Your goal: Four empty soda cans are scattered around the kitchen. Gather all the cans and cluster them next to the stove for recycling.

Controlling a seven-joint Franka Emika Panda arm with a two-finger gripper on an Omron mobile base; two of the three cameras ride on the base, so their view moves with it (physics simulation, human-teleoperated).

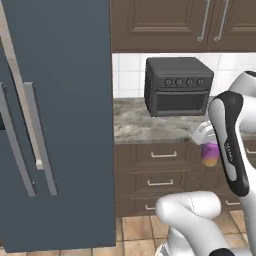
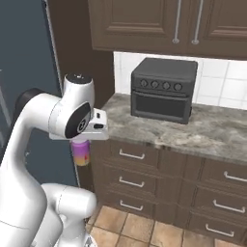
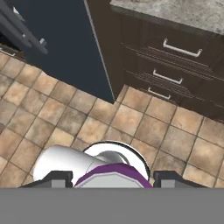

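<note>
One purple soda can [image 2: 82,153] hangs clamped in the jaws, beside the counter [image 2: 212,130] bearing a toaster oven [image 2: 163,89].

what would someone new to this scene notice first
Most striking is the white arm holding a purple soda can with a tan band in its gripper, hanging in the air in front of the dark wooden drawers, below counter height. Behind it a boxy dark grey toaster oven sits on the grey marbled counter against white wall tiles. A tall slate-blue fridge stands to the left of the counter.
</note>
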